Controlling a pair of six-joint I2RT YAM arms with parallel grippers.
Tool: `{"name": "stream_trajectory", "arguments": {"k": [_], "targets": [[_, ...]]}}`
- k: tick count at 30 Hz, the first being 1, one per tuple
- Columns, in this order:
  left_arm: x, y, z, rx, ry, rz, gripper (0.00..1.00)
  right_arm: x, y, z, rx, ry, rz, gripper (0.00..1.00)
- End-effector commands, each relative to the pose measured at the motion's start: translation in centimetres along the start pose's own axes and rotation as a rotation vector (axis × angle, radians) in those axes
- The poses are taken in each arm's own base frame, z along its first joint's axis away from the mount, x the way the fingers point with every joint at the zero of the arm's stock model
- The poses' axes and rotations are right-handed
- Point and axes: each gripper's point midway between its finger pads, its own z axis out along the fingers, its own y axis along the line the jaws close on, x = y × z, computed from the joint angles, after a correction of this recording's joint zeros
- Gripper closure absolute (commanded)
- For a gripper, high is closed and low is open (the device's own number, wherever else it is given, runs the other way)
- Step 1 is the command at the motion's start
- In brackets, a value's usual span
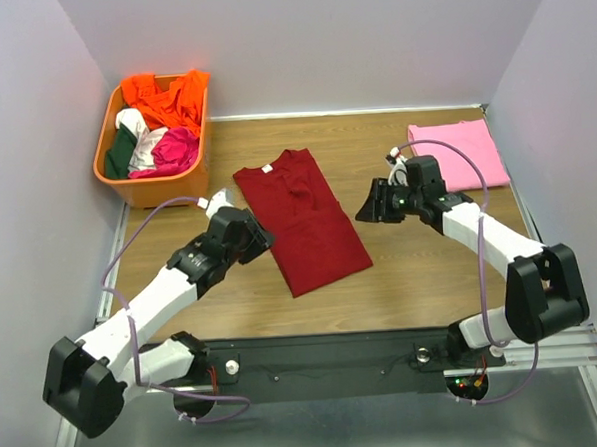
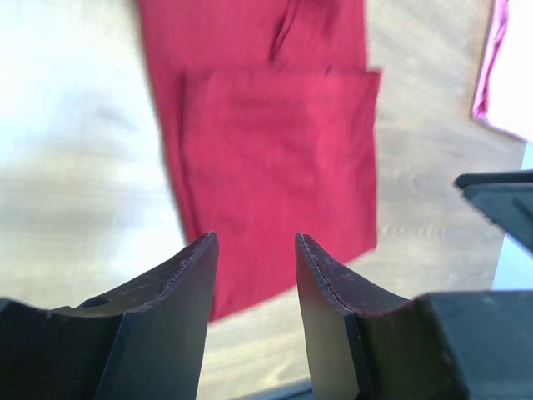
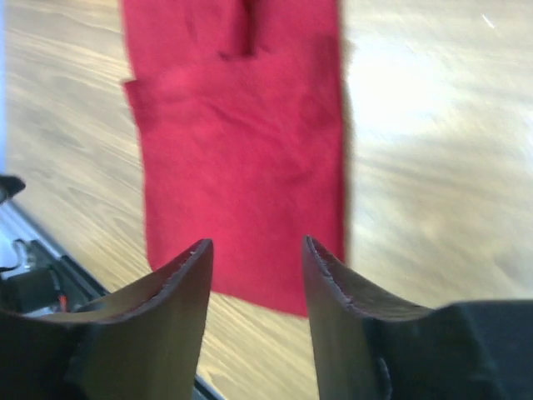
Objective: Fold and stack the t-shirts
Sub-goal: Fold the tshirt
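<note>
Maroon t-shirt (image 1: 300, 218), sleeves folded in, flat at centre of table (image 1: 431, 267); pink t-shirt (image 1: 457, 153) folded at 2 o'clock. Left gripper (image 1: 262, 238) at maroon's 9 o'clock, right gripper (image 1: 364, 210) at 3; jaws of both parted, empty. Risk: pinching top layer only, tucked sides spilling open, crooked fold.

The left arm (image 1: 147, 296) and right arm (image 1: 489, 235) are built of white moulded links between bulky black joint housings; a thin lilac cable (image 1: 129, 229) loops along the left, a second lilac cable (image 1: 486, 189) along the right; the left gripper (image 2: 256, 237) and right gripper (image 3: 256, 242) have matte black curved fingers (image 2: 179, 292) with finely toothed, reddish-tinged inner edges; a small green light (image 1: 402, 200) glows on the right wrist.
</note>
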Motion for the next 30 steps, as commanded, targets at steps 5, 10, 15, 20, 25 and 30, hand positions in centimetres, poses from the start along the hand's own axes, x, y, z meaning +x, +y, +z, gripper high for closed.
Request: {"name": "stream_trajectory", "arguments": {"k": [5,10,15,20,25,30], "targets": [[0.6,3.1,0.8,-0.134,-0.01,0.09,0.46,4.4,-2.3,-2.3,0.161,0.107,0.017,0.39],[-1.6,1.5,5.2,-0.195,-0.019,0.232,0.45,4.7,-2.1,-2.7,0.154,0.109,0.002,0.37],[-2.1,1.8,9.5,-0.242,0.031,0.313,0.45,5.2,-2.3,-3.0,0.151,0.119,-0.016,0.37],[-2.7,2.4,11.7,-0.291,0.064,0.348,0.49,6.2,-2.7,-3.1,0.158,0.133,-0.015,0.37],[-2.2,2.6,12.7,-0.3,0.093,0.357,0.68,6.5,-2.8,-3.2,0.16,0.137,-0.023,0.36],[-2.1,2.6,12.6,-0.305,0.106,0.351,0.92,6.3,-2.9,-3.2,0.167,0.133,-0.026,0.36]]}}
